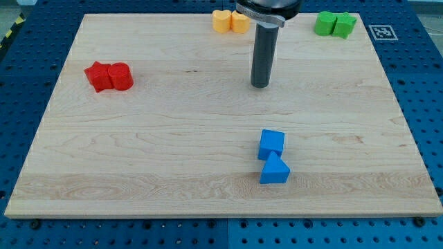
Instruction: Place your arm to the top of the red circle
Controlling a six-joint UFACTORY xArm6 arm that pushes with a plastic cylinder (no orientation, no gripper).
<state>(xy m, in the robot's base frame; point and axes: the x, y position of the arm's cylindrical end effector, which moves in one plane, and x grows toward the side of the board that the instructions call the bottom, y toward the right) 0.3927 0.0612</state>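
I am standing with my tip [260,86] on the table [173,159], right of centre, well apart from the red circle [121,76], which is lying near the view's left, touching a red star [100,76]. I have no jaws, so I am holding nothing. The circle looks light, stiff and easily slid; I only need the bare spot above it.

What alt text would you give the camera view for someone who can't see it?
My tip rests on a wooden board, far right of the red circle touching a red star. Yellow blocks and green blocks line the top edge; a blue cube and blue triangle sit lower.
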